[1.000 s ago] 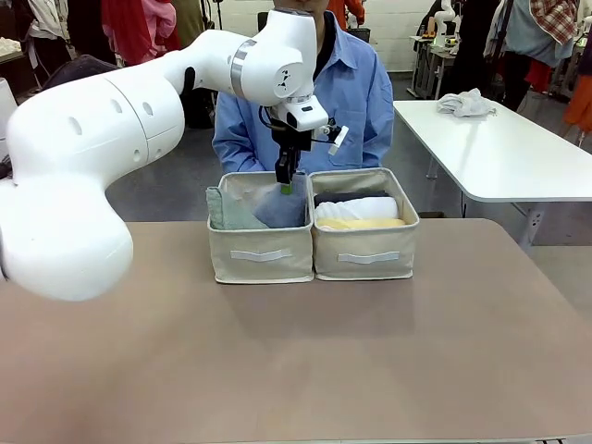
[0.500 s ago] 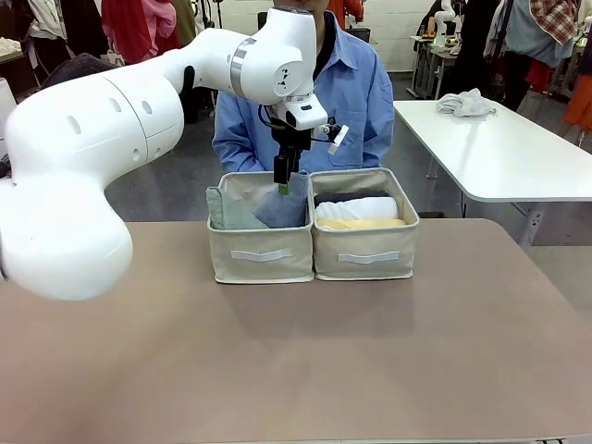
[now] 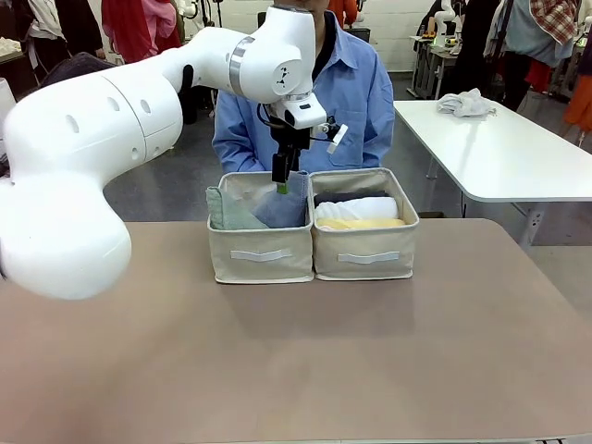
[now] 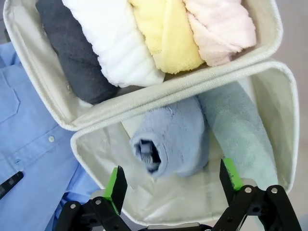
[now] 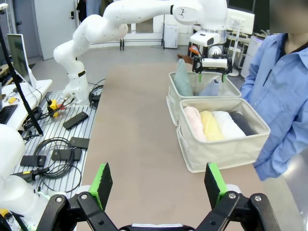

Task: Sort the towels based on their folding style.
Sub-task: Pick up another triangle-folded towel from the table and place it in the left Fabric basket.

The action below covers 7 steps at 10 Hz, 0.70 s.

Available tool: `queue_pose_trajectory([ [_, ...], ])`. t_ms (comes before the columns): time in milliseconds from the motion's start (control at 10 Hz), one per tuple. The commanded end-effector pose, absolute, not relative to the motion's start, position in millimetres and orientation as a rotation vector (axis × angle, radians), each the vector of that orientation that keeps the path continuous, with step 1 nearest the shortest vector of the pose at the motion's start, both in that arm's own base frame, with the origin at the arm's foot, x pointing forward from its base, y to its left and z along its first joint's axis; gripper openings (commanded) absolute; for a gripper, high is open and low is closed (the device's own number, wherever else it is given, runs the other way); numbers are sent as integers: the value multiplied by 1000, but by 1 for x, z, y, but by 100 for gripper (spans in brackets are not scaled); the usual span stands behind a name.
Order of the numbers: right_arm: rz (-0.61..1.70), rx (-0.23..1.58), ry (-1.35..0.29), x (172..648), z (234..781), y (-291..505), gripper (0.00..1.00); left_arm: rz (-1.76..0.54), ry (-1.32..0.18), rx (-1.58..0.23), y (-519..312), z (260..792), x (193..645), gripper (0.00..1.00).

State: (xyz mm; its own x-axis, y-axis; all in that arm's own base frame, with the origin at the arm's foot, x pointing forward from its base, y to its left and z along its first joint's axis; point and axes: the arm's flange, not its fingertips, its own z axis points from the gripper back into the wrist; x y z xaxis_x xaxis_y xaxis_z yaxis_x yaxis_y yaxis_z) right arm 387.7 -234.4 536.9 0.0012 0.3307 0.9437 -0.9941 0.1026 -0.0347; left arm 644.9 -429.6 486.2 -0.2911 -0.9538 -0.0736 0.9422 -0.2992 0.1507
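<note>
Two beige bins stand side by side across the table. The left bin (image 3: 259, 254) holds the two cone-shaped towels: a grey-green one (image 3: 227, 211) and a lavender-blue one (image 3: 282, 209). My left gripper (image 3: 281, 181) hangs open just above the lavender-blue towel (image 4: 175, 142), green pads (image 4: 117, 184) on either side and clear of it, with the grey-green towel (image 4: 243, 132) beside it. The right bin (image 3: 365, 257) holds the rolled towels: dark grey (image 4: 72, 55), white (image 4: 115, 43), yellow (image 4: 166, 33), pink (image 4: 221, 24). My right gripper (image 5: 158, 185) stands open, well back from the bins.
A person in a blue shirt (image 3: 351, 102) sits right behind the bins. A white side table (image 3: 499, 157) with a white cloth heap (image 3: 465, 103) stands at the right. The brown table (image 3: 296, 351) is bare in front of the bins.
My left gripper has opened and let go of the lavender-blue towel, which now rests in the left bin. It has also risen slightly.
</note>
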Motion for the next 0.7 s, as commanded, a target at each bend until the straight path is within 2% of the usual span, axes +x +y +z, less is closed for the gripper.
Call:
queue_pose_trajectory([
  [0,1294,883,-1028,385,536,-233,100,-1951,-57,106,-398,522,621,100],
  [200,1294,883,-1028,385,536,-233,100,-2006,-44,152,-312,541,564,100],
  [300,1294,883,-1028,385,536,-233,100,-1967,-66,106,-266,543,542,100],
  [400,1294,883,-1028,385,536,-233,100,-1801,-183,64,-171,542,493,100],
  [500,1294,883,-1028,385,536,-233,100,-1801,-183,64,-171,542,493,100],
  [600,1294,883,-1028,385,536,-233,100,-1746,-210,53,-141,538,474,100],
])
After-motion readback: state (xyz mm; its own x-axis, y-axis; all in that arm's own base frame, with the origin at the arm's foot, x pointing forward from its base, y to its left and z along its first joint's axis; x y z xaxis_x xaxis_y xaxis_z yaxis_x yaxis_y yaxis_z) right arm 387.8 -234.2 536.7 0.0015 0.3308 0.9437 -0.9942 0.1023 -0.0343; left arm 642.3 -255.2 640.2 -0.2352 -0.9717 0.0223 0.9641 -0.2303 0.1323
